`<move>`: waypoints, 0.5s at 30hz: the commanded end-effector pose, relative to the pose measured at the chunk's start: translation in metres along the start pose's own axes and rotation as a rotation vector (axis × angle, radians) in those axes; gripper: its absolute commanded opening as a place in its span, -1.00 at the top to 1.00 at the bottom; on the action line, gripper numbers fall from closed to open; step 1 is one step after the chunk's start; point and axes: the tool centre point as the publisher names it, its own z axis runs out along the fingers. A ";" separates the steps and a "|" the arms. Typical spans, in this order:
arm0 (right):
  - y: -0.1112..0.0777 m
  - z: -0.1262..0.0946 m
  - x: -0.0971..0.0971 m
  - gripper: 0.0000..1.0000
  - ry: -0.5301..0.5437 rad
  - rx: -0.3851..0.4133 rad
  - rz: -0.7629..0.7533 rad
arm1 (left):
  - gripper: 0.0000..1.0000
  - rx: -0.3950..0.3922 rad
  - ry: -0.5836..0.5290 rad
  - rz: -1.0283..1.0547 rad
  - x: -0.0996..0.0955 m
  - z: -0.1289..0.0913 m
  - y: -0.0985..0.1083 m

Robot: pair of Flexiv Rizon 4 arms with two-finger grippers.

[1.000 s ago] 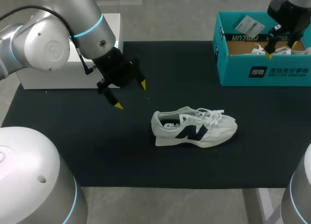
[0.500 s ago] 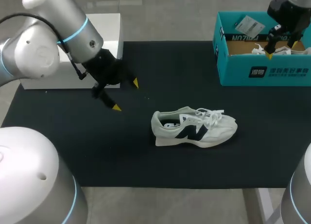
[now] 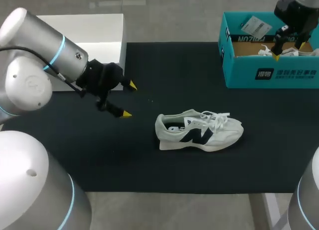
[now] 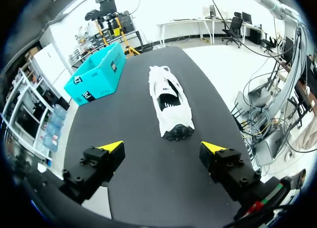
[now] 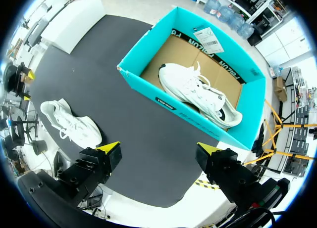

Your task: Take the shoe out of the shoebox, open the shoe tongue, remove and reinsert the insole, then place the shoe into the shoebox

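Right wrist view, unlike left: second shoe [image 5: 200, 93] inside shoebox [image 5: 141, 87]

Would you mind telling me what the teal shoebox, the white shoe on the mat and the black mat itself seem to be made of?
Shoebox: cardboard, shown by its bare brown inside; outside printed matte teal. Shoe: matte white upper, probably textile or synthetic leather, with woven laces and a rubbery-looking sole. Mat: black and non-reflective, possibly rubber, foam or fabric; the look leaves it open.
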 end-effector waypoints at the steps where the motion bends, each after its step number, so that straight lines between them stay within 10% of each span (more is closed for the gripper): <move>1: 0.000 0.000 0.000 -1.00 0.000 0.000 0.000 | -1.00 0.183 -0.199 -0.323 0.005 0.002 0.006; 15: 0.000 0.000 0.000 -1.00 0.000 0.000 0.000 | -1.00 0.283 -0.223 -0.366 0.010 0.038 0.027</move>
